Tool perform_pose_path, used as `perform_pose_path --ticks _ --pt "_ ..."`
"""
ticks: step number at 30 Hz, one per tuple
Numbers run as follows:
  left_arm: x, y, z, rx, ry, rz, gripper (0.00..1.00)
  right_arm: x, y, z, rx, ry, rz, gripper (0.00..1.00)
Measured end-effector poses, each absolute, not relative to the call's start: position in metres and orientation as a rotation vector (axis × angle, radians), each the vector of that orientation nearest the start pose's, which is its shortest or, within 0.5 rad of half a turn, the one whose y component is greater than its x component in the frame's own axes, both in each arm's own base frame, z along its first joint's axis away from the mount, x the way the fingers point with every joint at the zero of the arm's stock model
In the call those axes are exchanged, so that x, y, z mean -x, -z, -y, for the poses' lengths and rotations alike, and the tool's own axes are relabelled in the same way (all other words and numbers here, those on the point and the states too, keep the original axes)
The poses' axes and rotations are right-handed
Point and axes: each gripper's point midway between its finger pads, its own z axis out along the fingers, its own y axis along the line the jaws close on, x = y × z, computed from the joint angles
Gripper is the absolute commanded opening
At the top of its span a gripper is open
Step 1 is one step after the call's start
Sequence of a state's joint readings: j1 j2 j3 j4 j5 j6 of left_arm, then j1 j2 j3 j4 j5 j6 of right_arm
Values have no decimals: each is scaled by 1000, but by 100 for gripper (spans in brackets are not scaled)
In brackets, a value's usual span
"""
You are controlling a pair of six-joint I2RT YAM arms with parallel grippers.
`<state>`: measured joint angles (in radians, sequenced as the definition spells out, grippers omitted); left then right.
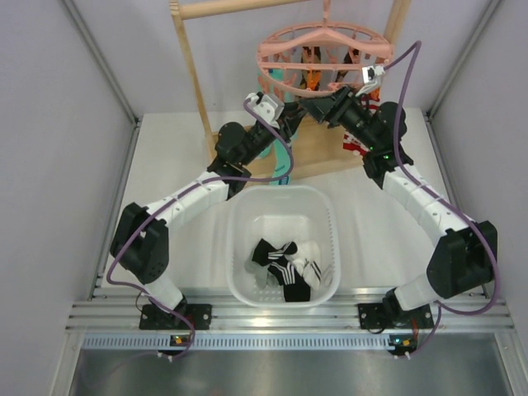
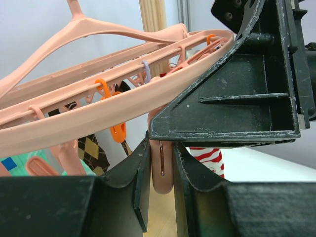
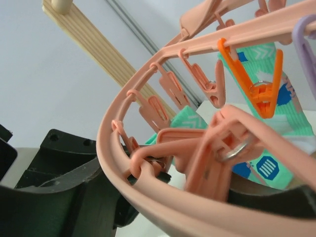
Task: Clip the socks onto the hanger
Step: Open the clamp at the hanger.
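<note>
At twelve o'clock in the overhead view, the round pink plastic drying hanger hangs from the light wooden frame rack, with both arms reaching up to it. The left gripper is narrow, its jaws pinched on a small pink clip peg under the outer ring. The right gripper sits against that ring at about three o'clock of the peg, and it is about half open, though I cannot tell whether it is moving. The small black socks with white stripes lie bunched together, at six o'clock, in the white plastic basket. Neither gripper carries one. To do this step well, I judge the left should squeeze the peg's upper tails squarely, so its mouth gapes without twisting the ring, while the right steadies the hanger. No brand, label or writing is readable; the long teal sock shows only a pattern.
</note>
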<state>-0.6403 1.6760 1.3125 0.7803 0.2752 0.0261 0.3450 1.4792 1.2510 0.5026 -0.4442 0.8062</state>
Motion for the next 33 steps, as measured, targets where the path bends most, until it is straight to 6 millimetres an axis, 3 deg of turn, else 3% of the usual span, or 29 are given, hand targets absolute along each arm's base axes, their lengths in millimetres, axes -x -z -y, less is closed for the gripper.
perform_pose_path --ticks 3,8,12,13,16,18,20,21,22,23,25,30,33 --pt "-403 -404 359 -615 699 -1036 0 -404 -413 -256 94 -1246 -1425 43" --pt "-403 -404 359 -597 719 -1049 0 -405 -413 -256 102 -1236 -1418 38" --pt "-403 -405 358 -589 723 -1054 0 -406 -411 -257 101 -1241 -1420 18" --pt "-404 -405 358 -588 722 -1054 4 -406 -411 -257 104 -1242 -1417 11" --pt "-403 -405 358 -586 720 -1056 19 -406 -412 -258 107 -1251 -1412 1" --pt "-403 -406 357 -587 720 -1055 19 -406 -412 -259 108 -1255 -1411 0" --pt "-402 -407 356 -590 717 -1055 13 -405 -413 -259 106 -1264 -1411 3" --pt "-401 -407 356 -591 716 -1054 9 -404 -414 -260 108 -1269 -1411 13" --pt "-400 -408 355 -592 714 -1053 6 -404 -414 -260 108 -1274 -1412 37" --pt "-399 -408 355 -592 714 -1053 0 -403 -415 -260 108 -1281 -1412 42" --pt "-398 -410 354 -592 714 -1050 0 -403 -416 -261 108 -1289 -1412 54" --pt "-395 -411 355 -598 725 -1049 0 -404 -418 -262 112 -1283 -1404 58" --pt "-395 -410 355 -594 731 -1055 0 -404 -417 -264 125 -1281 -1395 50"
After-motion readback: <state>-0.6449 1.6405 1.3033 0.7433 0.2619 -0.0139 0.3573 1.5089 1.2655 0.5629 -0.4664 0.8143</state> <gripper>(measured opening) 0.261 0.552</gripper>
